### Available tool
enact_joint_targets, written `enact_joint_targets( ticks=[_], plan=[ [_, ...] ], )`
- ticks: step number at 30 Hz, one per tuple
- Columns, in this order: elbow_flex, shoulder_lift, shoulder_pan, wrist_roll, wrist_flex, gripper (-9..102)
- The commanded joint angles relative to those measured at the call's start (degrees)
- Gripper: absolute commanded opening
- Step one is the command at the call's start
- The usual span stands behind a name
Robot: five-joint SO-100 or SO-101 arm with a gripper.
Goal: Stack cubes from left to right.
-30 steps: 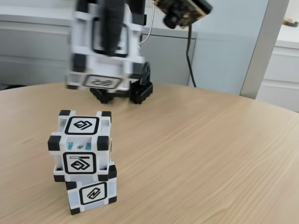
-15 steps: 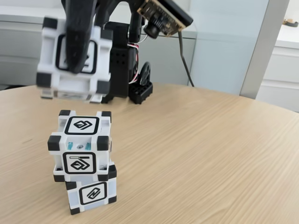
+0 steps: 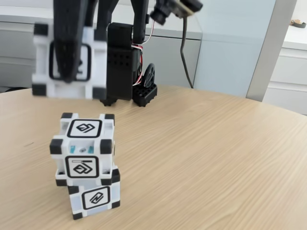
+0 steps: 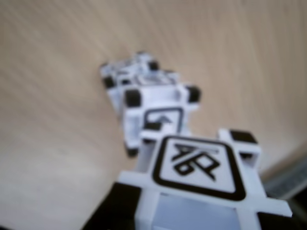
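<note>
1. Black fingers of the gripper (image 3: 67, 57) are clamped on a pale cube, the held cube (image 3: 68, 61), which hangs in mid-air above the wooden table (image 3: 206, 158) in the fixed view, blurred by motion.
2. Below it and slightly to the right in that view stands a stack of two: the upper cube (image 3: 83, 149) sits on the lower cube (image 3: 94, 197), offset a little to the left so that it overhangs.
3. Behind the stack, the arm's black base (image 3: 125, 67) stands at the far edge of the table, with the wrist camera (image 3: 175, 7) and its cable jutting to the right.
4. Seen from the wrist view, the held cube (image 4: 201, 182) fills the foreground, its bottom glyph plain, and the stack (image 4: 148, 103) lies beyond it on the table, out of focus; the fixed view shows the gap in height between them instead.
5. Compared with half a second before, the held cube sits slightly lower and further left in the fixed view, while the stack has not moved.
</note>
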Motion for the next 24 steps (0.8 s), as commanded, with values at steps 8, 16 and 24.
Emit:
enact_joint_targets(
  ticks=[8, 16, 24],
  plan=[
    [-3.3, -4.0, -0.3, -0.6, -0.5, 10],
    [-3.0, -4.1, -0.3, -4.8, 0.2, 35],
    [-3.3, 2.8, -0.3, -7.2, 0.3, 38]
  ],
)
